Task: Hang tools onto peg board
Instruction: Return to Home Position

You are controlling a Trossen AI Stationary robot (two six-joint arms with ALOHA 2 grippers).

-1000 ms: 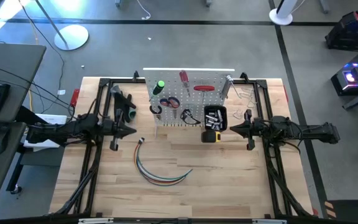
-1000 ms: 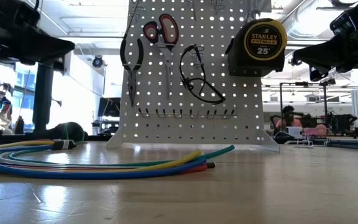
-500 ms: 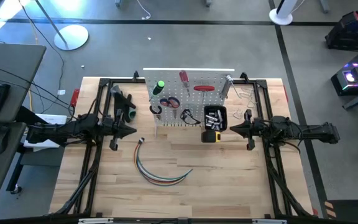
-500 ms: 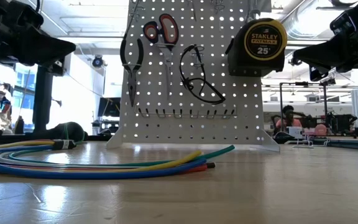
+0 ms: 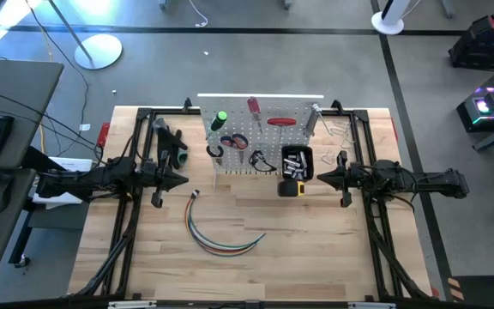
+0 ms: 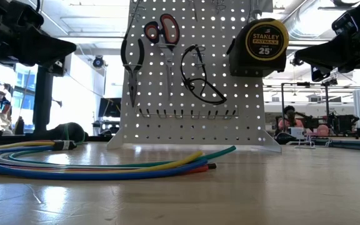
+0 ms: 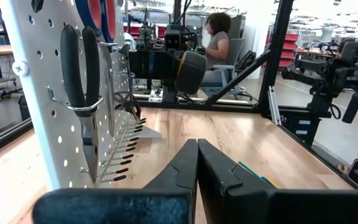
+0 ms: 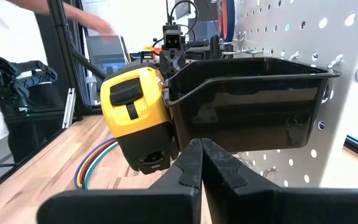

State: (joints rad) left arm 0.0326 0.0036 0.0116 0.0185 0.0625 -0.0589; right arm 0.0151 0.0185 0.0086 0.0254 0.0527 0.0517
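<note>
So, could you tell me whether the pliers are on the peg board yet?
On it: the pliers hang nose-down from a hook on the peg board, clear of the table.

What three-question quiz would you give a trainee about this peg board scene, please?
1. True or false: the yellow tape measure hangs off the end of the black bin.
2. Which lies on the table in front of the peg board? A. a hammer B. the bundle of coloured cables C. a wrench
3. Fill in: the left gripper and the right gripper both have their fingers ___.
Key: 1 true; 2 B; 3 shut.
</note>
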